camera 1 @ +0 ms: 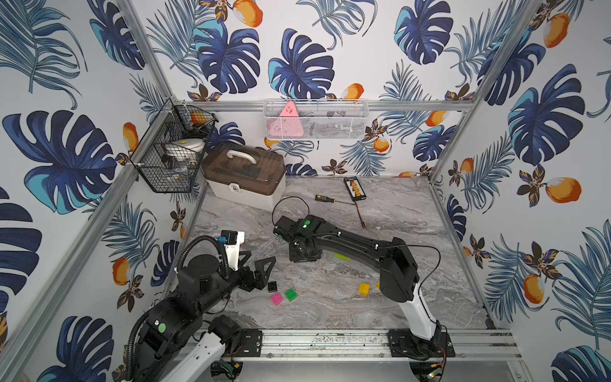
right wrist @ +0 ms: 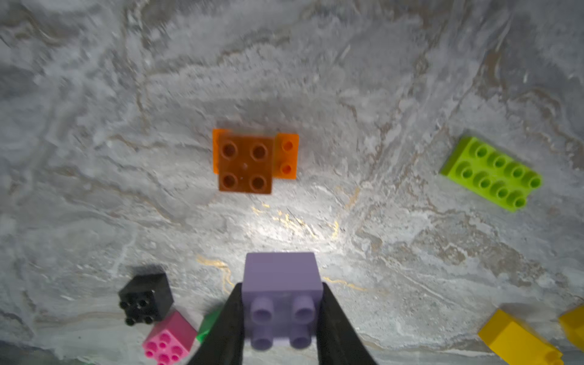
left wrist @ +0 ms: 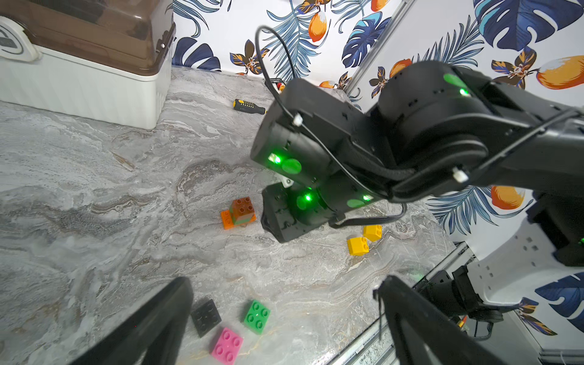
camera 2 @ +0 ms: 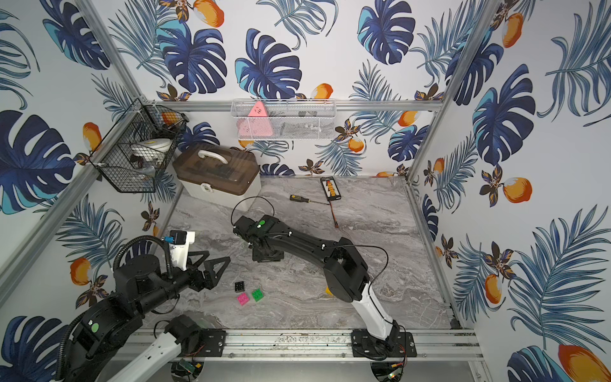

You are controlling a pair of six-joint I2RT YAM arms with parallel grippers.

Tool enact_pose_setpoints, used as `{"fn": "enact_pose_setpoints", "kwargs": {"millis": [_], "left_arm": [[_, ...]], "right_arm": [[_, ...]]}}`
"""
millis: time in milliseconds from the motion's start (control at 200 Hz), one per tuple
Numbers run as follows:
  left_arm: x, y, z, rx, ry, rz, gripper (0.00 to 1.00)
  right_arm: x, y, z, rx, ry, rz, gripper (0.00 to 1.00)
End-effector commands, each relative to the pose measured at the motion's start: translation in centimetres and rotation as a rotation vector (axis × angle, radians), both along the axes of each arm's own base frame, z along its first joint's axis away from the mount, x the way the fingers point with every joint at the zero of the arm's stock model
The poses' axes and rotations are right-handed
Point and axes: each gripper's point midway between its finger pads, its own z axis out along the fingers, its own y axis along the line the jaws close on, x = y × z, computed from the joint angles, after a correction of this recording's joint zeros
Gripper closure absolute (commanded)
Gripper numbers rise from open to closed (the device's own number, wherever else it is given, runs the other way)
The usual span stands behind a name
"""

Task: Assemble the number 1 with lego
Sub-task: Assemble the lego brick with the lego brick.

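And there we had it: the right gripper was clenched on the lilac brick, one finger on each side wall, its studs facing the wrist camera. We could tell that the brick's underside was clear of the marble table.

Just ahead of it, in open ground, sat the brown brick stacked on the orange brick. One end of the orange brick stuck out with two studs bare. We saw bare marble all round that stack, with nothing crowding its edges.

Off to one side lay the lime brick, flat and studs up, well apart from the stack. In a top view it showed only as a sliver beside the right forearm.

Near the front left, the black brick, pink brick and green brick sat close together. The left gripper hung just beside them, jaws spread wide and holding nothing.

Two yellow bricks lay near the right arm's elbow, towards the front rail.

The widest free floor we saw was the far right of the table. The storage box filled the back left corner. The screwdriver and wired board lay by the back edge.
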Motion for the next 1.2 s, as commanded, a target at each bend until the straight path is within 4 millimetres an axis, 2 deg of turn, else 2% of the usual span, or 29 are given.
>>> {"fn": "enact_pose_setpoints", "kwargs": {"millis": [0, 345, 590, 1196], "left_arm": [[0.0, 0.1, 0.5, -0.008, -0.014, 0.007, 0.01], [-0.2, -0.2, 0.7, -0.017, -0.023, -0.015, 0.01], [-0.3, -0.2, 0.7, -0.021, -0.028, -0.016, 0.01], [-0.1, -0.2, 0.6, -0.016, -0.022, -0.015, 0.01]], "right_arm": [[0.8, -0.7, -0.5, -0.086, 0.009, 0.006, 0.71], [2.7, 0.4, -1.1, -0.083, -0.009, -0.009, 0.71], [3.1, 1.8, -1.3, -0.043, -0.001, 0.003, 0.71], [4.0, 1.1, -2.3, -0.062, 0.011, 0.019, 0.73]]}}
